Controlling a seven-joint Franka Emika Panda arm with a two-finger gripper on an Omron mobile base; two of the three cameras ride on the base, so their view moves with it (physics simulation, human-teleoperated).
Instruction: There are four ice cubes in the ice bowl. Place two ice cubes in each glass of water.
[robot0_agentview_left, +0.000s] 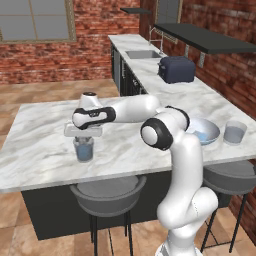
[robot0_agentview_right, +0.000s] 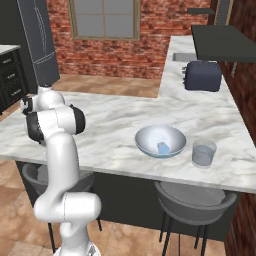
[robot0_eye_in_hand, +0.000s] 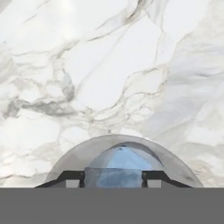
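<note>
- My two-finger gripper (robot0_eye_in_hand: 112, 179) hangs just above a short, clear grey-blue glass of water (robot0_agentview_left: 83, 149) on the white marble counter (robot0_agentview_left: 45, 150).
- In the hand view a small light blue translucent ice cube (robot0_eye_in_hand: 113, 177) sits between my fingertips; I am grasping it.
- It likely handles light, hard and slippery, so I would pinch flat opposite faces.
- Another cube (robot0_agentview_right: 163, 147) lies in the wide pale blue-white bowl (robot0_agentview_right: 145, 139), beside the second tumbler (robot0_agentview_right: 203, 153).

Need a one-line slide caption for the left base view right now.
Gripper poised directly over the near glass of water on the marble counter; ice bowl and second glass sit right.
</note>
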